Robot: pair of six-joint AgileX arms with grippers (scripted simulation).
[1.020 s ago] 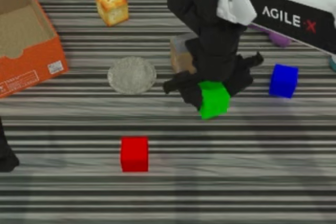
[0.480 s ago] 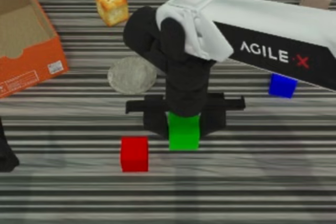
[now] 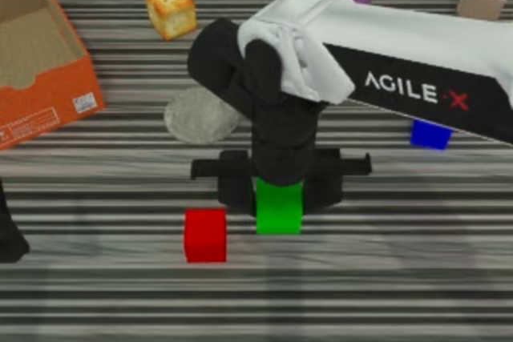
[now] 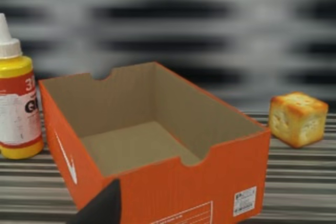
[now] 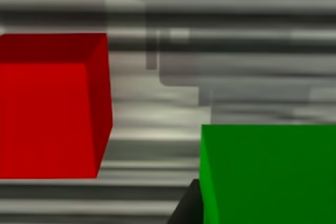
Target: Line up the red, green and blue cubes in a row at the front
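Now, right gripper (image 3: 278, 190): fingers closed on the green cube (image 3: 278, 207), held low just to the right of the red cube (image 3: 205, 235).
Change: a second ago the green cube hung farther back and to the right of the red cube; it has since travelled forward and left, and in the last half second barely moved, settling slightly.
Meaning: the green cube looks nearly placed beside the red cube; release seems the likely next step.
Blue cube (image 3: 430, 134): well to the right of the red cube and farther back, partly hidden by the arm, not yet lined up.
Left gripper (image 3: 10, 238): parked far left of the red cube; its fingers cannot be judged.
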